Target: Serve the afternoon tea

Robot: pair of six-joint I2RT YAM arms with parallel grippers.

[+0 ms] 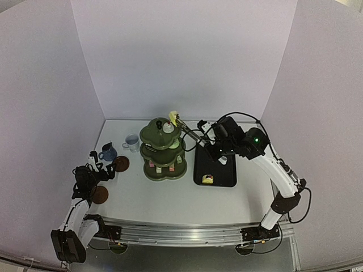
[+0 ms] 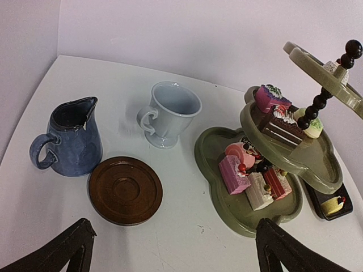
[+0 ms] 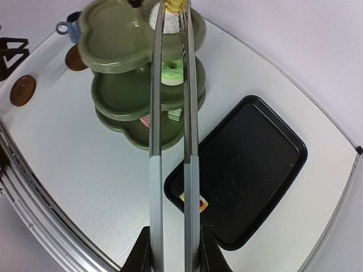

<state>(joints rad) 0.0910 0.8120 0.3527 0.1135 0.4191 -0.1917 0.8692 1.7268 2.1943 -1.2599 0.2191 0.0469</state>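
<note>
The dark green three-tier stand (image 1: pixel 163 148) stands mid-table with small cakes (image 2: pixel 249 175) on its lower tiers. My right gripper (image 1: pixel 214 152) (image 3: pixel 173 241) is shut on the metal tongs (image 3: pixel 170 141). The tongs' tips pinch a yellow cake (image 1: pixel 173 117) (image 3: pixel 173 5) just over the top tier. Another yellow cake (image 1: pixel 208 179) (image 3: pixel 199 202) lies on the black tray (image 1: pixel 222 170). At the left stand the dark blue jug (image 2: pixel 69 137), the pale mug (image 2: pixel 169 113) and a brown saucer (image 2: pixel 125 190). My left gripper (image 1: pixel 93 170) (image 2: pixel 174 222) is open and empty, just short of that saucer. A second saucer (image 1: pixel 100 195) lies nearer the front.
White walls close in the table on three sides. The black tray (image 3: pixel 255 164) lies right of the stand, under the tongs' line. The table's metal front edge (image 1: pixel 181 229) runs between the arm bases.
</note>
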